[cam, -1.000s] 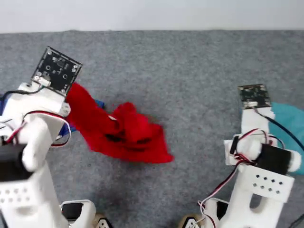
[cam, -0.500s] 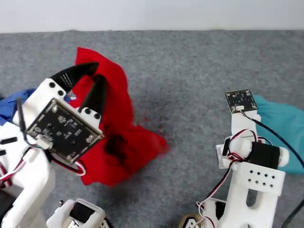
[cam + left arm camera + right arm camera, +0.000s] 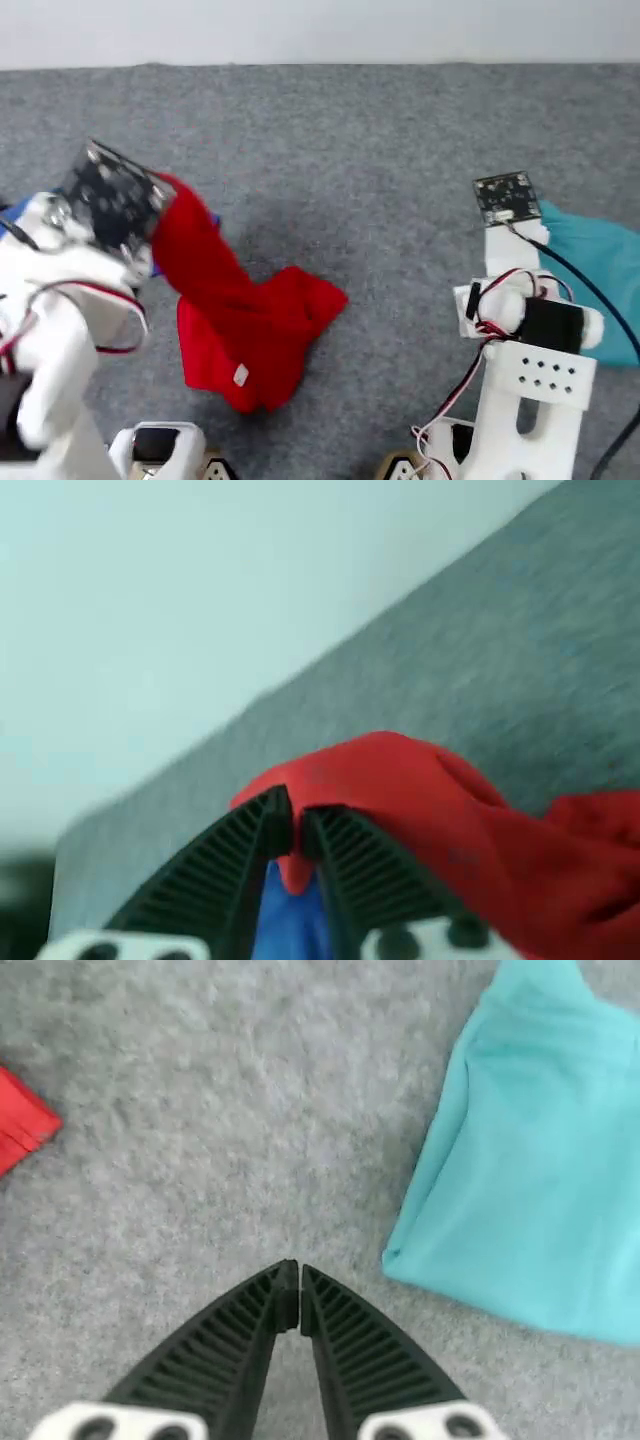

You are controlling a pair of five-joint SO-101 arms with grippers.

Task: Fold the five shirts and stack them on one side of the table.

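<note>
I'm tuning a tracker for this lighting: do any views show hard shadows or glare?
High view: even light, a faint soft shadow on the table beside the red shirt, no glare. Right wrist view: a thin shadow edging the teal shirt. Left wrist view: no glare on the left pincer, shut on the red shirt.

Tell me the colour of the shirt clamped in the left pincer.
Red: the shirt in the left pincer shows best in the high view.
</note>
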